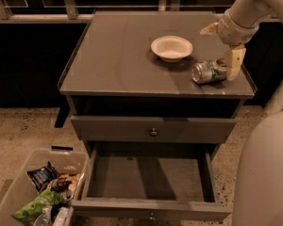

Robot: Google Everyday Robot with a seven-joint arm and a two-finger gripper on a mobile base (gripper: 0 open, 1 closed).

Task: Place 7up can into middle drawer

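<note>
The 7up can [208,72] lies on its side on the cabinet top [118,55], near the right edge, just right of the white bowl [171,47]. My gripper [222,46] hangs above and right of the can with its fingers spread open. One finger [235,62] reaches down right beside the can's right end; the other [209,29] points left above it. Nothing is held. The middle drawer [151,175] is pulled out below, and its grey floor is bare.
The closed upper drawer front with its knob [153,132] sits above the open drawer. A clear bin [19,192] with snack bags stands on the floor at lower left. A pale rounded part of the robot [269,173] fills the lower right.
</note>
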